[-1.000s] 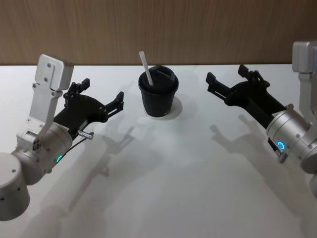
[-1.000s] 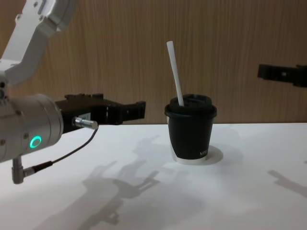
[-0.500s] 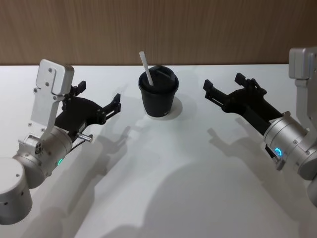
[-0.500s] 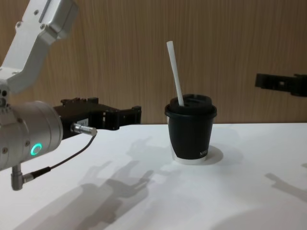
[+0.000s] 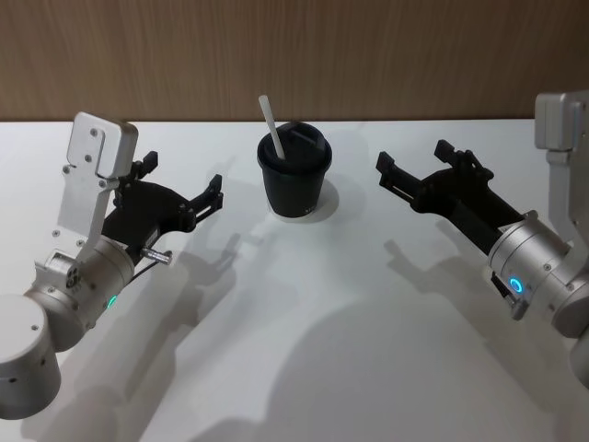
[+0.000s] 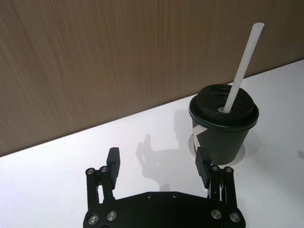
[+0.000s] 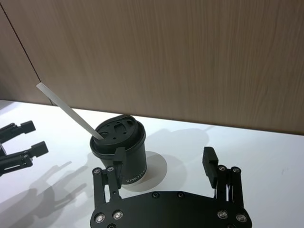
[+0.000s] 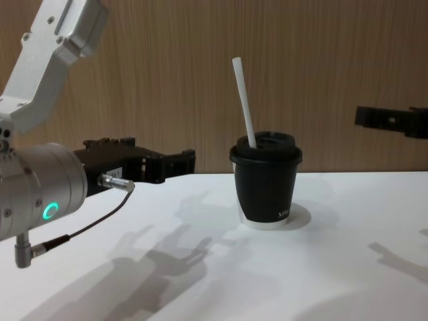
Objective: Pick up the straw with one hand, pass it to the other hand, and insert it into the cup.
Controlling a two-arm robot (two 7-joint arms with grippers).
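Standing tilted in lid hole of small black lidded takeaway cup (image 5: 294, 180), upper centre on white desk (image 5: 304, 350): thin white plastic straw (image 5: 270, 122). Judged light, crushable; grip mid-shaft gently. Left gripper (image 5: 213, 194), right gripper (image 5: 385, 170) flanking, jaws spread, empty.

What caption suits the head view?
White straw stands in the black cup; left claw and right claw open on either side.

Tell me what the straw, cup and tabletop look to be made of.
Straw: matte white, flat-looking with a crisp cut end, probably paper, possibly plastic.
Cup: matte black wall with tiny white print and pale base rim, likely paper; its domed lid has moulded recesses, probably plastic.
Table: smooth white, faintly glossy, perhaps laminate.
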